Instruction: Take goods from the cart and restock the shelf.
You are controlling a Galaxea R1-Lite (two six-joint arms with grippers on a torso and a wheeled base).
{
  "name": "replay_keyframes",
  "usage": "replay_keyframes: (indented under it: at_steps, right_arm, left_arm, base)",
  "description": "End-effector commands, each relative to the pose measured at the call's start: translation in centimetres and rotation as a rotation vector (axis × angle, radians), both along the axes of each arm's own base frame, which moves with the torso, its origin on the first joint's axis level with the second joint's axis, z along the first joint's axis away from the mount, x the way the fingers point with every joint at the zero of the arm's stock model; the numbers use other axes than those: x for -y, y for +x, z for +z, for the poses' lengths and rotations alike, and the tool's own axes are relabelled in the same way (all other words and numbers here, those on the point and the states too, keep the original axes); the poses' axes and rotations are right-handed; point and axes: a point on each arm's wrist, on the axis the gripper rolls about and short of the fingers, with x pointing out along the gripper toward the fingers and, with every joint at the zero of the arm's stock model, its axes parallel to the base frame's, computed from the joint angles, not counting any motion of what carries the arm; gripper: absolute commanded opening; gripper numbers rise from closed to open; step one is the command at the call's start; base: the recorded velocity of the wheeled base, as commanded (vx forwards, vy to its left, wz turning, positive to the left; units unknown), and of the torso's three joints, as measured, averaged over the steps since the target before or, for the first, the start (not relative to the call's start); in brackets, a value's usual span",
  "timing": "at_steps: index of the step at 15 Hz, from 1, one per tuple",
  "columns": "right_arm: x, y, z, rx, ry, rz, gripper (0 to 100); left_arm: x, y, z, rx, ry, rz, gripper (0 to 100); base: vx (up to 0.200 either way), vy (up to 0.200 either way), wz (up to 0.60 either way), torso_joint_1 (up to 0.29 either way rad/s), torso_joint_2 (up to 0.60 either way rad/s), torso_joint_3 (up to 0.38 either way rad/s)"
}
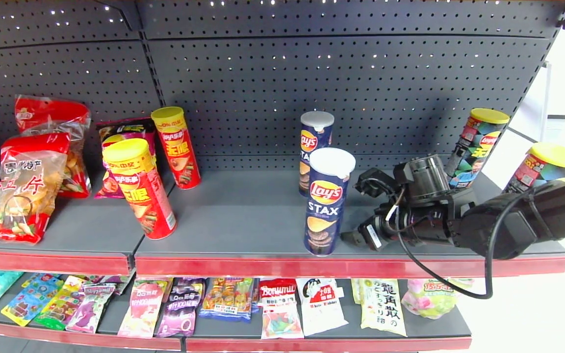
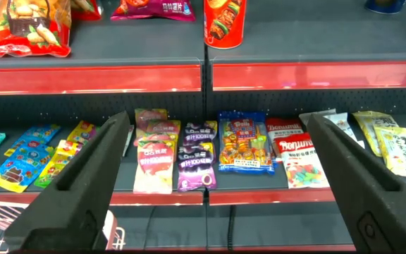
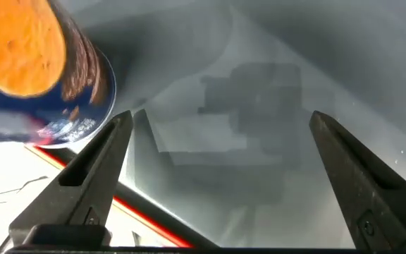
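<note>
A blue chips can [image 1: 329,201] with a white lid stands upright near the front edge of the upper shelf [image 1: 243,220]. A second blue can [image 1: 315,142] stands right behind it. My right gripper [image 1: 353,211] lies just to the right of the front can, open, with nothing between its fingers. In the right wrist view the blue can [image 3: 41,77] sits just outside one finger [image 3: 97,169] of the right gripper [image 3: 220,120], over the grey shelf board. My left gripper [image 2: 217,120] is open and empty, held in front of the lower shelf [image 2: 210,194].
Two red cans [image 1: 140,186] [image 1: 175,147] and snack bags [image 1: 22,186] fill the shelf's left half. Two colourful cans [image 1: 478,144] [image 1: 542,166] stand at the right end, behind my right arm. Candy bags [image 1: 228,299] [image 2: 244,141] line the lower shelf.
</note>
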Motion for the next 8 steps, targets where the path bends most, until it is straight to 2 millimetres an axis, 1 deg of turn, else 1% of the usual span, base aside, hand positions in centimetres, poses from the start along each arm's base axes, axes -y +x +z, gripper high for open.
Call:
replay_keyframes:
  at_steps: [1, 8]
  right_arm:
    - [-0.26, 0.13, 0.03, 0.003, 0.003, 0.007, 100]
    - [-0.89, 0.54, 0.10, 0.012, 0.009, 0.021, 100]
  left_arm:
    - [0.00, 0.01, 0.00, -0.002, 0.000, 0.000, 100]
    - [0.00, 0.01, 0.00, -0.002, 0.000, 0.000, 100]
  base:
    - [0.000, 0.000, 0.00, 0.000, 0.00, 0.000]
    - [0.000, 0.000, 0.00, 0.000, 0.00, 0.000]
